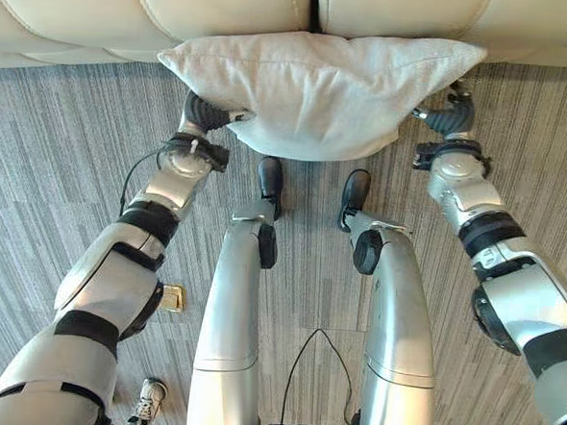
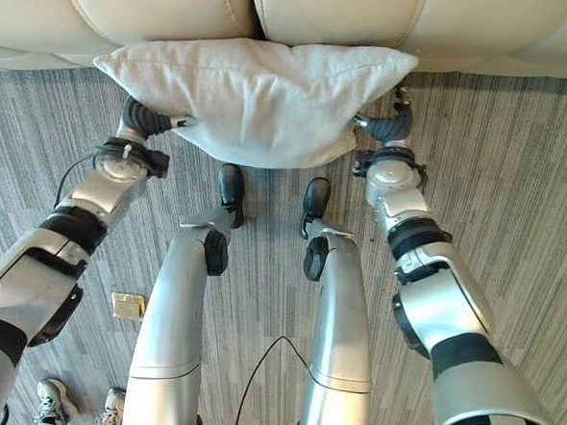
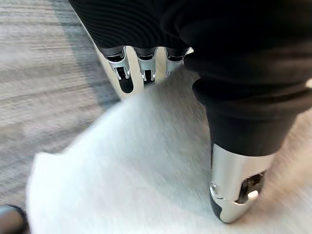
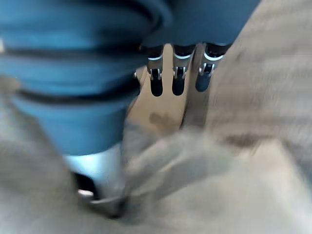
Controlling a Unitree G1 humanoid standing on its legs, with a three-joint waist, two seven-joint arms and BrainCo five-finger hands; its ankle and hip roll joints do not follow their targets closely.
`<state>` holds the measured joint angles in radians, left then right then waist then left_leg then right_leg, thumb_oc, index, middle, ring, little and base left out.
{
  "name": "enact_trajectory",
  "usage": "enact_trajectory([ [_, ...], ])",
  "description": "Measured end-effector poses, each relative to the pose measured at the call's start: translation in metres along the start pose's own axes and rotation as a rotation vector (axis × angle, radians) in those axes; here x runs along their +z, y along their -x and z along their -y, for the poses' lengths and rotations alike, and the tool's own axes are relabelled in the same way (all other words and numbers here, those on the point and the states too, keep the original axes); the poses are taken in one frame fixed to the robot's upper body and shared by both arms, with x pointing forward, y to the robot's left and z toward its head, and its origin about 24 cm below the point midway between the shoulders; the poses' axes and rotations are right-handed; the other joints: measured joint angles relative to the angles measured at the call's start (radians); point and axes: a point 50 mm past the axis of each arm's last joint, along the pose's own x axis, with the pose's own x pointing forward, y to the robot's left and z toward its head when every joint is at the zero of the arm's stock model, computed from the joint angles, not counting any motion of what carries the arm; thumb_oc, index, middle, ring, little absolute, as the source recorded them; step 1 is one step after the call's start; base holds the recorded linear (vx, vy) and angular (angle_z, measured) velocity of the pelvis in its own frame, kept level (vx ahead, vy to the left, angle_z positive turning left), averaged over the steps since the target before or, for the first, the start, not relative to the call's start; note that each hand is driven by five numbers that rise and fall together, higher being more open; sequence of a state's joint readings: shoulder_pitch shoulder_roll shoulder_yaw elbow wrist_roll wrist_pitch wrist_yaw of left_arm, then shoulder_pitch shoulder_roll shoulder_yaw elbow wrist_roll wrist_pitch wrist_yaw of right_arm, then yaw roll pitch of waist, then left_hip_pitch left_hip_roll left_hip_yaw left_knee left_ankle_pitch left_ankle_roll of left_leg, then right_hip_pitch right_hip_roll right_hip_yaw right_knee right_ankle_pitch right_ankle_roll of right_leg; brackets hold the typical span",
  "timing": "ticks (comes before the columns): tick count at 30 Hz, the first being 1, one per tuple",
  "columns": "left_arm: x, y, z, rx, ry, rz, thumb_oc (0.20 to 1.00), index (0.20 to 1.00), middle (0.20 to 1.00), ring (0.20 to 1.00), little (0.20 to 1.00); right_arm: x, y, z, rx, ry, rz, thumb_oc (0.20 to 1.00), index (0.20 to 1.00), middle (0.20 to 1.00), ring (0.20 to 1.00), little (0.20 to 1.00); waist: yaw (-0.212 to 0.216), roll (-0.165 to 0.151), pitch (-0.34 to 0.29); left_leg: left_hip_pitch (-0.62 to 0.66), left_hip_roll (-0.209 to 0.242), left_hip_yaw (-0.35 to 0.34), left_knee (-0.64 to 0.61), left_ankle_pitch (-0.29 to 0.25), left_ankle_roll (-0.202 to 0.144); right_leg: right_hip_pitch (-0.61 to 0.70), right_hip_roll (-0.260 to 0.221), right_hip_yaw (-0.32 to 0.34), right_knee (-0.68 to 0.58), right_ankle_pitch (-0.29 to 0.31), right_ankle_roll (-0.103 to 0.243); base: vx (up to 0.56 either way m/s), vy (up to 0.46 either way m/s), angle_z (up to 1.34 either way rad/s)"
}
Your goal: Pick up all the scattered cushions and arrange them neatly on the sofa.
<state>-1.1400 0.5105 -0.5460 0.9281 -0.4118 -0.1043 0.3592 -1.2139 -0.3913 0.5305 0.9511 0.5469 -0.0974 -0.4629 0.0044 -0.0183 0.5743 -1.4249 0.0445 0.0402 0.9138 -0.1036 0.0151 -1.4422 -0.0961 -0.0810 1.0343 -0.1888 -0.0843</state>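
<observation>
Carpet floor (image 1: 66, 141) nearest; you reach for white cushion (image 1: 320, 90) by cream sofa (image 1: 219, 11): left hand (image 3: 234, 195), right hand (image 4: 97, 180) open at opposite ends, not yet gripping it.

Cushion (image 1: 320, 94) sits between left hand (image 1: 205, 114) and right hand (image 1: 451, 114), on the carpet floor (image 1: 65, 161), its far edge against the sofa (image 1: 219, 11) front.

1 white cushion (image 1: 320, 90), 1 cream sofa (image 1: 219, 11), 2 robot hands, and 2 shoes of a person (image 2: 55, 401).
</observation>
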Motion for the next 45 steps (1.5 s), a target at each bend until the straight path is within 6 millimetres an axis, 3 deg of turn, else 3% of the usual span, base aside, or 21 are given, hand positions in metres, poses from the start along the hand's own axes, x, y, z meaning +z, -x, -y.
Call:
enact_trajectory([
  [1, -0.001, 0.0, 0.0, 0.003, -0.002, -0.003, 1.0, 1.0, 1.0, 1.0, 1.0, 0.001, 0.002, -0.003, 0.006, -0.021, 0.008, 0.2, 0.2, 0.2, 0.2, 0.2, 0.001, 0.0, 0.0, 0.008, -0.002, 0.0, -0.015, 0.004, -0.002, 0.007, 0.0, 0.0, -0.012, 0.004, 0.0, 0.0, 0.0, 0.0],
  [2, -0.003, 0.001, -0.001, 0.003, -0.004, -0.008, 0.2, 0.2, 0.2, 0.2, 0.2, -0.001, 0.004, -0.006, 0.011, -0.037, 0.001, 0.2, 0.2, 0.2, 0.2, 0.2, 0.001, 0.0, 0.0, 0.022, -0.004, 0.001, -0.032, 0.017, 0.007, 0.02, 0.0, 0.0, -0.027, 0.009, 0.001, 0.0, 0.0, 0.0],
  [4, -0.008, 0.004, 0.001, -0.003, -0.004, -0.021, 0.2, 0.2, 0.2, 0.2, 0.2, -0.008, 0.006, -0.006, 0.014, -0.048, -0.019, 0.2, 0.2, 0.2, 0.2, 0.2, -0.002, 0.0, 0.0, 0.058, -0.007, 0.001, -0.063, 0.026, 0.006, 0.057, 0.0, -0.001, -0.055, 0.019, -0.004, 0.0, 0.0, 0.0],
  [6, -0.025, 0.014, 0.002, -0.003, 0.016, -0.057, 0.2, 0.2, 0.2, 0.2, 0.2, -0.025, 0.018, -0.008, 0.036, -0.083, -0.04, 0.2, 0.2, 0.2, 0.2, 0.2, -0.006, -0.002, -0.003, 0.14, -0.011, 0.001, -0.114, 0.043, -0.006, 0.137, 0.0, -0.002, -0.106, 0.036, 0.011, 0.0, 0.0, 0.0],
  [7, -0.033, 0.018, 0.001, -0.001, 0.021, -0.076, 0.2, 0.2, 0.2, 0.2, 0.2, -0.033, 0.023, -0.007, 0.04, -0.09, -0.048, 0.2, 0.2, 0.2, 0.2, 0.2, -0.006, -0.002, -0.022, 0.154, -0.013, 0.002, -0.127, 0.049, -0.007, 0.149, 0.0, -0.002, -0.119, 0.04, 0.012, -0.04, 0.012, -0.01],
  [8, -0.049, 0.027, 0.001, -0.006, 0.017, -0.11, 0.2, 0.2, 0.2, 0.2, 0.2, -0.048, 0.032, -0.008, 0.051, -0.103, -0.067, 0.2, 0.2, 0.2, 0.2, 0.2, -0.006, -0.005, -0.107, 0.122, -0.015, 0.002, -0.137, 0.049, -0.007, 0.116, -0.001, -0.002, -0.128, 0.039, 0.012, -0.05, 0.019, -0.02],
  [13, -0.047, 0.036, -0.002, 0.009, 0.095, -0.076, 0.2, 0.2, 0.2, 0.2, 0.2, -0.046, 0.039, -0.008, 0.084, -0.161, -0.033, 0.2, 0.2, 0.2, 0.2, 0.2, 0.0, -0.004, -0.122, 0.162, -0.02, 0.0, -0.179, 0.059, -0.01, 0.154, -0.001, -0.004, -0.161, 0.05, 0.018, -0.06, 0.021, 0.01],
  [21, -0.052, 0.081, 0.017, -0.007, 0.316, -0.016, 0.2, 0.2, 0.2, 0.2, 0.2, -0.09, 0.077, 0.012, 0.067, -0.24, -0.112, 0.2, 0.2, 0.2, 0.2, 0.2, 0.004, -0.004, -0.123, 0.409, -0.046, -0.01, -0.393, 0.108, -0.012, 0.388, -0.016, -0.021, -0.323, 0.072, 0.052, -0.01, 0.019, 0.08],
  [23, -0.05, 0.089, 0.016, -0.002, 0.373, 0.005, 0.2, 0.2, 0.2, 0.2, 0.2, -0.096, 0.092, 0.019, 0.067, -0.282, -0.117, 0.2, 0.2, 0.2, 0.2, 0.2, 0.005, -0.006, -0.102, 0.511, -0.049, -0.012, -0.461, 0.146, -0.018, 0.488, -0.017, -0.031, -0.384, 0.095, 0.052, 0.06, 0.039, 0.04],
  [25, -0.068, 0.112, 0.023, -0.021, 0.403, -0.051, 0.2, 0.2, 0.2, 0.2, 0.2, -0.115, 0.122, 0.019, 0.107, -0.3, -0.171, 0.2, 0.2, 0.2, 0.2, 0.2, 0.002, -0.008, -0.105, 0.664, -0.05, -0.02, -0.548, 0.163, -0.012, 0.642, -0.012, -0.045, -0.47, 0.108, 0.054, 0.07, 0.051, 0.01],
  [27, -0.091, 0.139, 0.023, -0.054, 0.398, -0.119, 0.2, 0.2, 0.2, 0.2, 0.2, -0.136, 0.156, 0.025, 0.135, -0.29, -0.235, 0.2, 0.2, 0.2, 0.2, 0.2, -0.005, -0.011, -0.186, 0.744, -0.052, -0.023, -0.599, 0.164, -0.008, 0.729, -0.01, -0.052, -0.535, 0.111, 0.072, 0.19, 0.074, -0.02],
  [30, -0.111, 0.175, 0.016, -0.077, 0.409, -0.192, 0.2, 0.2, 0.2, 0.2, 0.2, -0.143, 0.19, 0.032, 0.188, -0.306, -0.278, 0.2, 0.2, 0.2, 0.2, 0.2, -0.013, -0.015, -0.193, 0.95, -0.05, -0.009, -0.712, 0.165, -0.009, 0.942, -0.001, -0.06, -0.66, 0.127, 0.096, 0.23, 0.031, -0.06],
  [31, -0.117, 0.186, 0.016, -0.092, 0.406, -0.221, 0.2, 0.2, 0.2, 0.2, 0.2, -0.146, 0.198, 0.034, 0.203, -0.304, -0.293, 0.2, 0.2, 0.2, 0.2, 0.2, -0.014, -0.018, -0.224, 0.994, -0.051, -0.007, -0.745, 0.163, -0.012, 0.988, 0.002, -0.059, -0.7, 0.13, 0.101, 0.29, 0.023, -0.06],
  [37, -0.122, 0.206, 0.001, -0.116, 0.391, -0.238, 0.2, 0.2, 0.2, 0.2, 0.2, -0.147, 0.212, 0.042, 0.263, -0.3, -0.31, 0.2, 0.2, 0.2, 0.2, 0.2, -0.02, -0.022, -0.298, 1.176, -0.053, -0.001, -0.862, 0.175, -0.009, 1.193, 0.013, -0.066, -0.867, 0.182, 0.11, 0.18, 0.022, -0.02],
  [40, -0.127, 0.217, -0.002, -0.116, 0.385, -0.269, 0.2, 0.2, 0.2, 0.2, 0.2, -0.15, 0.221, 0.043, 0.284, -0.304, -0.336, 0.2, 0.2, 0.2, 0.2, 0.2, -0.013, -0.022, -0.367, 1.217, -0.053, 0.007, -0.892, 0.18, 0.004, 1.245, 0.021, -0.057, -0.931, 0.2, 0.116, 0.18, 0.044, -0.1],
  [45, -0.133, 0.225, -0.002, -0.142, 0.38, -0.307, 0.2, 0.2, 0.2, 0.2, 0.2, -0.158, 0.225, 0.044, 0.298, -0.319, -0.386, 0.2, 0.2, 0.2, 0.2, 0.2, 0.003, -0.029, -0.391, 1.279, -0.055, 0.034, -0.897, 0.172, 0.012, 1.308, 0.026, -0.026, -0.967, 0.205, 0.12, 0.12, 0.079, -0.2],
])
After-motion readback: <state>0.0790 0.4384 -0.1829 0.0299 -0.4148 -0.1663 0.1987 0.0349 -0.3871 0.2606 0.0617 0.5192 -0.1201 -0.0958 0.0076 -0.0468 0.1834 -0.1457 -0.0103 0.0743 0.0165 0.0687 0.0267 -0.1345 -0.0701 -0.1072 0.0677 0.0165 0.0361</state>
